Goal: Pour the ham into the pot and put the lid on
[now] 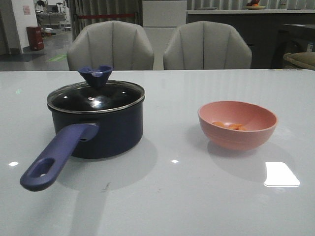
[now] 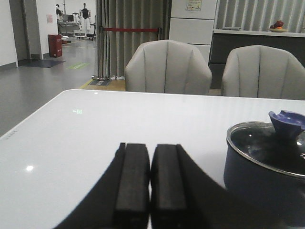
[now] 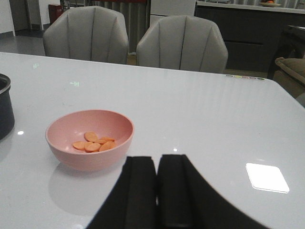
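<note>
The left gripper (image 2: 150,191) has its two black fingers pressed together with nothing between them, and it hangs low over the white table (image 1: 162,196), near the pot (image 2: 267,176) but clear of it. The right gripper (image 3: 157,195) is likewise closed and empty, with the pink bowl (image 3: 71,160) a little way ahead of it and to one side. Neither arm shows in the front view, so both sit back near the robot's edge of the table.

In the front view the pot (image 1: 106,130) stands on the robot's left, its long handle (image 1: 54,160) pointing toward the robot. The lid (image 1: 96,98) sits squarely on the pot's rim, its dark blue knob (image 1: 95,76) upright. The bowl (image 1: 237,124) stands well apart on the right, and the ham (image 3: 93,143) lies as a few flat orange slices in its bottom. Two grey chairs (image 1: 110,46) stand behind the table.

By the look of things no step has begun. Since the lid covers the pot, the first move is probably for the left gripper to open, rise to the knob and lift the lid away, which calls for a centred pinch on the flared knob. The right gripper would then have to open and take the bowl by its rim to tip the ham in.
</note>
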Controlling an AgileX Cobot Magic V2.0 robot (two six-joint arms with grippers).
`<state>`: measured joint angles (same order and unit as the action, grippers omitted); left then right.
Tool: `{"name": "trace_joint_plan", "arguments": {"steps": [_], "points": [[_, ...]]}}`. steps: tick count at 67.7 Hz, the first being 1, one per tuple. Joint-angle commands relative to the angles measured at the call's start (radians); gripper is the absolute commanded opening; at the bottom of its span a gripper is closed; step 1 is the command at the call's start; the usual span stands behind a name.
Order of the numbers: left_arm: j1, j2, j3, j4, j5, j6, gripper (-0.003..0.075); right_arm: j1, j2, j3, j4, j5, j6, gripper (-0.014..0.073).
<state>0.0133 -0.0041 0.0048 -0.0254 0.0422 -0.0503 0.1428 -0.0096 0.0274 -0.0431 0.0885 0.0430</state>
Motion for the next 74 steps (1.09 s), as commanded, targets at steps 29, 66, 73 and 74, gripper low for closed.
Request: {"name": "trace_joint_plan", "arguments": {"steps": [29, 66, 73, 74], "points": [[-0.006, -0.018, 0.021, -0.001, -0.074, -0.013, 0.0133, -0.005, -0.02, -0.006, -0.011, -0.089, -0.001, 0.0148], [-0.006, -0.018, 0.001, 0.004, -0.316, -0.013, 0.0133, -0.005, -0.02, -0.006, -0.011, -0.089, -0.001, 0.0148], [-0.006, -0.007, -0.096, 0.004, -0.264, -0.013, 0.0133, -0.005, -0.02, -0.006, -0.011, -0.089, -0.001, 0.0148], [-0.006, -0.005, -0.104, 0.004, -0.264, -0.013, 0.0133, -0.005, -0.02, -0.006, -0.011, -0.089, -0.001, 0.0148]]}}
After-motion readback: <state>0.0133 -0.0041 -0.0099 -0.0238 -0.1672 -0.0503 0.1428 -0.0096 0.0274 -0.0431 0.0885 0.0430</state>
